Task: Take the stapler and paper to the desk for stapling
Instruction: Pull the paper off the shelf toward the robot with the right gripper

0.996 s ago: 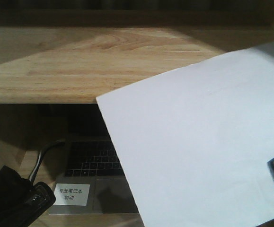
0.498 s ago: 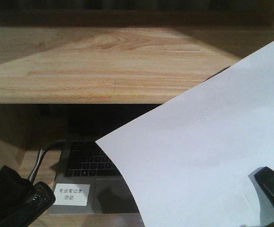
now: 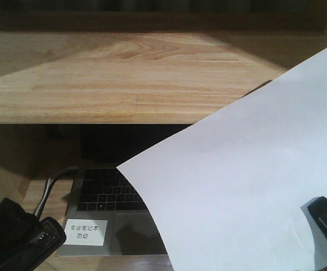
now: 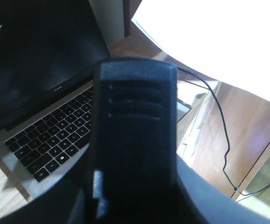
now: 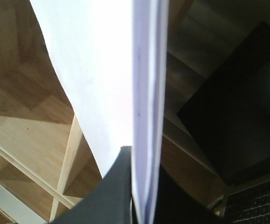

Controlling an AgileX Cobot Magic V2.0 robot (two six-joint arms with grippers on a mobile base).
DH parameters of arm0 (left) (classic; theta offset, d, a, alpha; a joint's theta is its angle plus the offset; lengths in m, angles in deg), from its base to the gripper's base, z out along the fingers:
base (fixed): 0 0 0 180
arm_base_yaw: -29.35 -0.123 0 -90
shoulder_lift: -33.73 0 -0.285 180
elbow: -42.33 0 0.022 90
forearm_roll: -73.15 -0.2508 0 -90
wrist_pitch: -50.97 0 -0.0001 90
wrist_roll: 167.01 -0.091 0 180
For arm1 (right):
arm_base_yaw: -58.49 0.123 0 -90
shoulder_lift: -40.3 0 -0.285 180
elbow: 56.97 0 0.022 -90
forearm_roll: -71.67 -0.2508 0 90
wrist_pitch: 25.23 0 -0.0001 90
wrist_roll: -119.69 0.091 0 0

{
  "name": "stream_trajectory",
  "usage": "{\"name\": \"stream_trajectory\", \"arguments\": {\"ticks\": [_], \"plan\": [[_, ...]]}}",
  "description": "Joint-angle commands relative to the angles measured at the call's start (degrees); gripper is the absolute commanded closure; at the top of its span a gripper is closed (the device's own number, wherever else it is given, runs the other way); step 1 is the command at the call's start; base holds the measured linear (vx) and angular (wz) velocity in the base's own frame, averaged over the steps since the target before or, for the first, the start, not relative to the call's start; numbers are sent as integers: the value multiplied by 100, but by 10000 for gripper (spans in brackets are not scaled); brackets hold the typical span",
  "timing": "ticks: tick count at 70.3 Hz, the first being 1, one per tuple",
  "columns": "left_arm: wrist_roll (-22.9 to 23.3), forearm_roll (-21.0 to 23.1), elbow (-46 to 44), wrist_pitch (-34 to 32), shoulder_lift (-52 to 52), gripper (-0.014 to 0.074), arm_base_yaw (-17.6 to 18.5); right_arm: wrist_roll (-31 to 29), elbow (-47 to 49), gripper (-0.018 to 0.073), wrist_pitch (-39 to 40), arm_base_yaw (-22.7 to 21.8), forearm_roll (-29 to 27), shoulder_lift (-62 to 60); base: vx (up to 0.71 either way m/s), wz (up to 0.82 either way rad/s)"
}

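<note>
the right gripper (image 5: pixel 141 191) is clamped shut on the lower edge of the paper (image 3: pixel 236 186), which shows edge-on between its dark fingers in the wrist view. the white sheets are held up and tilted, hiding the right end of the light wood counter (image 3: pixel 123 79) and part of an open laptop (image 3: pixel 109 195) below it (a white label (image 3: pixel 85 232) sits on its palm rest). at lower left the left gripper (image 3: pixel 8 240) is closed around the black stapler (image 4: pixel 135 121), held to the left of the laptop's keyboard and apart from the paper.
</note>
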Motion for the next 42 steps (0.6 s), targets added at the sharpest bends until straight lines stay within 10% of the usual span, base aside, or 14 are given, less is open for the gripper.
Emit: {"name": "stream_trajectory", "arguments": {"ticks": [1,42], "plan": [[7,257,-180,-562,-12,603,13,-71,-8,565,463,15,46,47,0,0],[7,257,-180,-562,-12,603,13,-76,-8,565,463,15,46,47,0,-1]]}}
